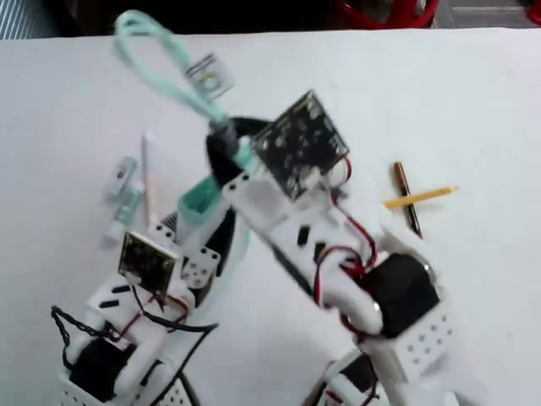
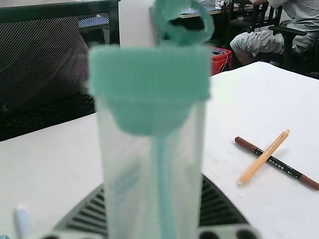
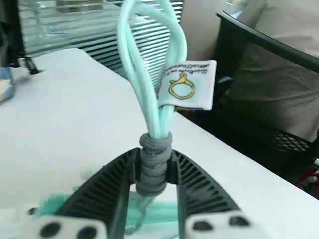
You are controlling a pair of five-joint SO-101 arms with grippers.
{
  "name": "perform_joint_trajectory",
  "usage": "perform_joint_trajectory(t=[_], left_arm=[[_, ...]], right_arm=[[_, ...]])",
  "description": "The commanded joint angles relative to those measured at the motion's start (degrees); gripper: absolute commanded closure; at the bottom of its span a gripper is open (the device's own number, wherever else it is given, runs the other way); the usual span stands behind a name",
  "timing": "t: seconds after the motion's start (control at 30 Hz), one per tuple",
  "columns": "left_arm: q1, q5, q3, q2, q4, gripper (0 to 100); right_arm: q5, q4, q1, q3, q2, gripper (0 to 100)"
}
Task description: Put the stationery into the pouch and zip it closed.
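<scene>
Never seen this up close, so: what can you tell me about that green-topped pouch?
The pouch has a clear body and a mint-green fabric band at the top. It is gripped in the left tool. A mint cord loop with a white tag rises from it; the right tool clamps its grey wrap.

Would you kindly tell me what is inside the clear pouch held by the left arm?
Through the clear wall of the pouch one faint pale-blue shape shows; what it is cannot be told. The opaque teal band covers the top of the inside.
</scene>
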Motion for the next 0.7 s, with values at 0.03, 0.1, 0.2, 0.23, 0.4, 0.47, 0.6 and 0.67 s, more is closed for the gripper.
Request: perform_joint_trajectory(t=[0.03, 0.1, 0.2, 0.23, 0.4, 0.47, 0.6, 0.67], left_arm=[[-0.04, -0.35, -2.64, -0.48, 0.00, 91], [-0.04, -0.35, -2.55, -0.48, 0.79, 91], [-0.04, -0.35, -2.81, -0.48, 2.11, 91], [-0.04, -0.35, -2.81, -0.48, 2.64, 91], [-0.04, -0.44, -2.55, -0.48, 3.78, 91], [-0.04, -0.44, -2.55, -0.48, 3.78, 91], [-0.04, -0.44, -2.46, -0.48, 3.78, 91], [-0.13, -0.44, -2.46, -0.48, 3.87, 91]], right_arm=[[0.88, -13.05, 8.31, 10.02, -0.75, 98.1], [4.57, -17.10, 8.84, 14.42, -0.75, 98.1], [9.58, -22.81, 9.36, 20.31, -0.92, 98.1], [10.37, -24.22, 9.89, 21.80, -1.10, 98.1], [10.73, -29.58, 14.64, 25.23, -0.75, 98.1], [10.73, -30.20, 16.66, 25.41, -0.66, 98.1], [10.81, -30.20, 19.38, 25.23, -0.75, 98.1], [10.99, -30.20, 20.18, 25.14, -0.66, 98.1]])
